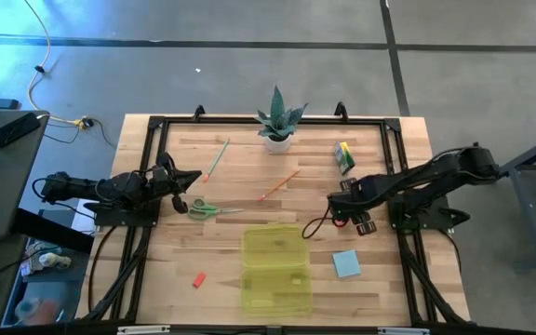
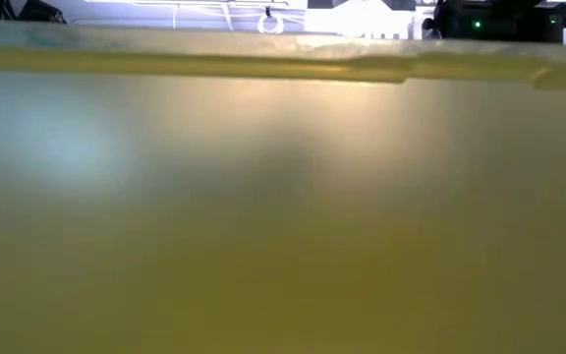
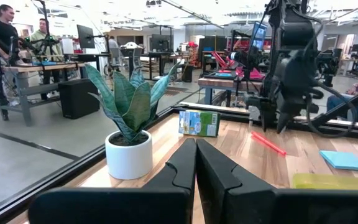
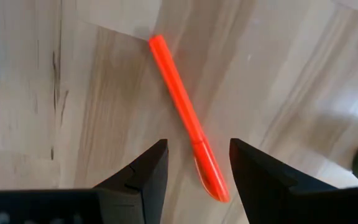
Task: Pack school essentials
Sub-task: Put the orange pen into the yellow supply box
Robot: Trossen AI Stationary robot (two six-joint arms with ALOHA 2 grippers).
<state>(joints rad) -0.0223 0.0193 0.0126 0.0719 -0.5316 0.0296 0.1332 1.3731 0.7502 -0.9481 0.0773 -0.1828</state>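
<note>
Barely begun, by the look of it: nothing packed yet. Largest, the yellow-green case [image 1: 275, 269] lying at the desk's [image 1: 380, 279] near edge, apparently empty, though hard to be sure through the translucent plastic. Crayon box [image 1: 343, 156] by the far right corner, beside the plant [image 1: 278, 122]. Blue notepad [image 1: 346, 263] just right of the case. Scissors [image 1: 206, 208] near the left hand [image 1: 186, 179], fingers pressed together, parked at the left edge. Pale pencil [image 1: 217, 158] and orange pencil [image 1: 279, 185] loose mid-desk, well apart from the case. Red marker [image 4: 186, 118] flat on the wood directly under the right hand [image 4: 197, 163], fingers spread to either side, not touching. Eraser [image 1: 198, 280] left of the case. Judged first pick: the marker. Every item left to go.
</note>
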